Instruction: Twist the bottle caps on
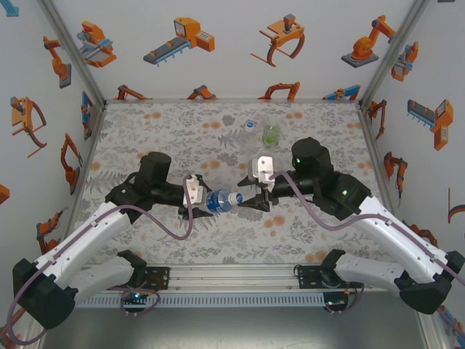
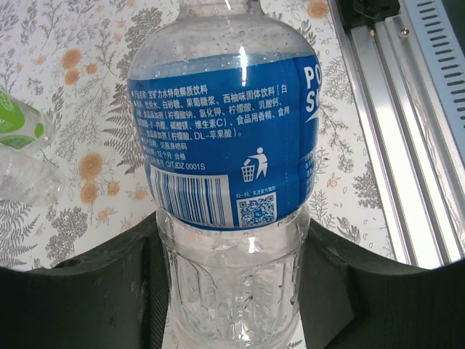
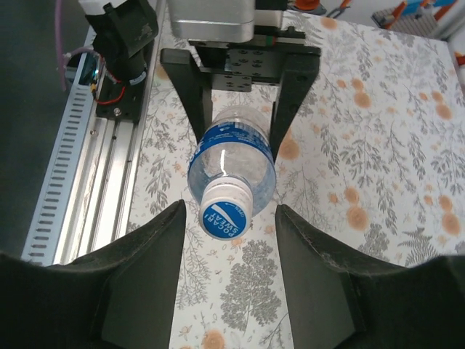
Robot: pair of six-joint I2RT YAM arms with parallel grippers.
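Note:
The clear bottle with the blue label [image 1: 218,200] is held sideways above the table, its base between the fingers of my left gripper [image 1: 206,198], which is shut on it. In the left wrist view the label [image 2: 225,145] faces the camera. A white cap with a blue top [image 3: 226,212] sits on the bottle's neck. My right gripper [image 3: 229,251] is open around that cap, and both fingers stand apart from it. The green bottle [image 1: 271,134] and the plain clear bottle [image 1: 251,126] stand together at the back middle of the table.
An aluminium rail [image 3: 94,182] runs along the table's near edge, close behind the left arm. Patterned enclosure walls [image 1: 58,109] close in the left, right and back sides. The floral table surface [image 1: 160,131] lies open to the left of the two back bottles.

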